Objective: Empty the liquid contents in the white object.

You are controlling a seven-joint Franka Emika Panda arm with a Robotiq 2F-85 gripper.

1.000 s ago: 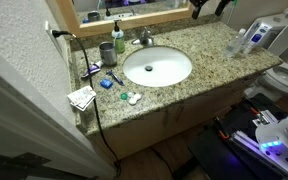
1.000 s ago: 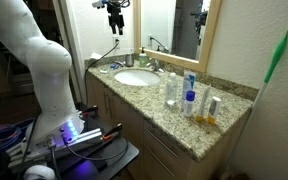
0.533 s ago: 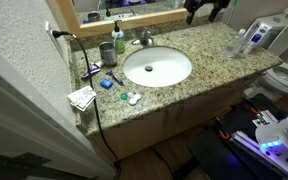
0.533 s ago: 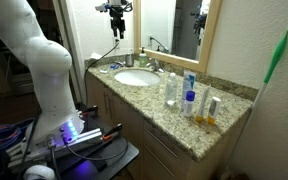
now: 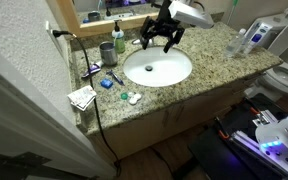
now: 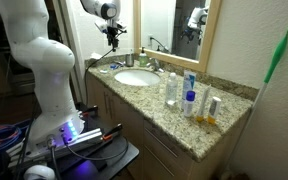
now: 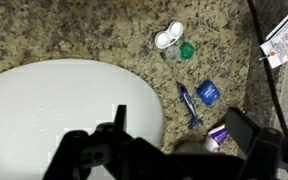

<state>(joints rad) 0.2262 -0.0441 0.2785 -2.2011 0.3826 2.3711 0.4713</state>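
Observation:
The white object (image 7: 169, 38), a tiny round white container with two joined cups, lies on the granite counter beside a small green round piece (image 7: 187, 50). In an exterior view it (image 5: 125, 97) sits near the counter's front edge, left of the sink. My gripper (image 5: 162, 38) hangs open and empty above the back rim of the sink, well away from the white object. In the wrist view its two dark fingers frame the lower picture (image 7: 184, 140), with the white object far up the frame. It also shows in the other exterior view (image 6: 112, 35). No liquid is visible.
The white oval sink basin (image 7: 44, 110) fills the wrist view's left. A blue razor (image 7: 189, 105), a blue packet (image 7: 208, 92), a folded paper (image 7: 284, 42) and a black cord (image 7: 269, 75) lie nearby. A grey cup (image 5: 107, 52) and soap bottle (image 5: 118, 38) stand behind; bottles (image 6: 189, 95) crowd the counter's other end.
My arm has swung down from in front of the mirror and across to above the sink. The gripper stays open. Nothing on the counter has moved.

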